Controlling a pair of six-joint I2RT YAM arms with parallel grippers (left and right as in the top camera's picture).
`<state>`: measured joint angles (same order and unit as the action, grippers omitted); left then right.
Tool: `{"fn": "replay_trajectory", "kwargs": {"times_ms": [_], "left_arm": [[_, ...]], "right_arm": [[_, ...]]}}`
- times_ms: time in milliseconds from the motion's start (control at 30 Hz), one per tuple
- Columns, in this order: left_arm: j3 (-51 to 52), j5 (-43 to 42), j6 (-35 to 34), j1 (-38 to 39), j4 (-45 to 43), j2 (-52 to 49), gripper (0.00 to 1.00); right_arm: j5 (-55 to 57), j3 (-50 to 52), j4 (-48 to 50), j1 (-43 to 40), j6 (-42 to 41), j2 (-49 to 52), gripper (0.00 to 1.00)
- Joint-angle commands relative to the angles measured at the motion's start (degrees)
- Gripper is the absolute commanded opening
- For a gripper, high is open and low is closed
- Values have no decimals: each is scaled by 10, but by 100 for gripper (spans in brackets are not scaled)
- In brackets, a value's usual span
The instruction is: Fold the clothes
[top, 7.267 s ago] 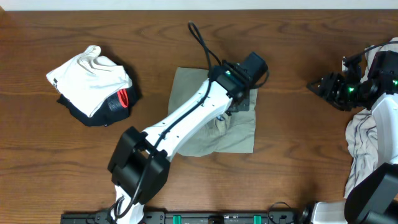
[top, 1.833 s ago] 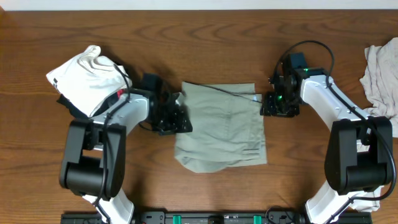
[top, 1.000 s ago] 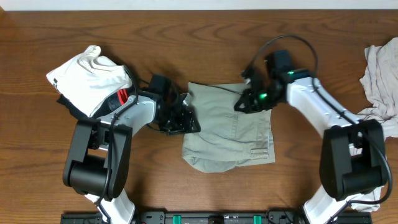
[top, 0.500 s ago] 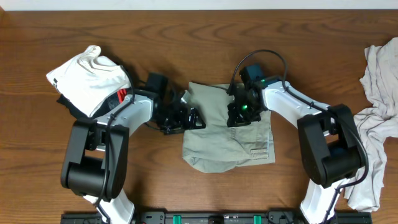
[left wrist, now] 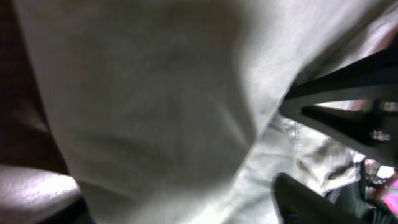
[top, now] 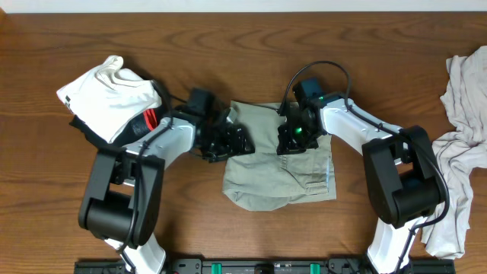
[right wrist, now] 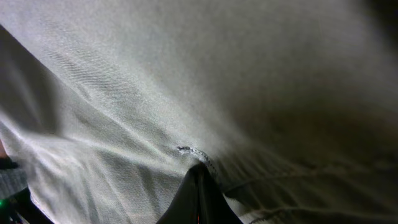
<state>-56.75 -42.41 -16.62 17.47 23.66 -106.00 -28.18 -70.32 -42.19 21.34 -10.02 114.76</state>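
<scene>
On dark wood table (top: pixel 380 46), khaki shorts (top: pixel 278 171), white garment (top: pixel 110 95)

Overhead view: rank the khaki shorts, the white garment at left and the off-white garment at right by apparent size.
Largest: khaki shorts.
Then off-white garment, then white garment; the former runs off frame.

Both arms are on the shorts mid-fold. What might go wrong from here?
1. The right end effector is shut on only a thin pinch of the shorts, so the cloth may slip out during a pull.
2. The left end effector has its fingers apart at the shorts' left edge. If one side alone pulls, the shorts may drag and bunch.
3. The folded pile lies close to the left end effector, and a wide swing might knock it.
</scene>
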Motion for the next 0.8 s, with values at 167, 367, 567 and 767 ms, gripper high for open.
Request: {"fn": "replay_trajectory", "kwargs": {"times_ms": [167, 367, 567, 767], "left_arm": [[15, 53, -12, 32, -7, -15, 36], [14, 54, -10, 32, -5, -9, 6], [2, 54, 14, 32, 12, 60, 6], [-41, 58, 30, -2, 22, 184, 6]], "right_arm": [[51, 17, 0, 3, -4, 37, 1], [46, 15, -7, -4, -4, 33, 1], [26, 2, -60, -47, 24, -45, 2], [23, 2, -74, -97, 30, -218, 8]]}}
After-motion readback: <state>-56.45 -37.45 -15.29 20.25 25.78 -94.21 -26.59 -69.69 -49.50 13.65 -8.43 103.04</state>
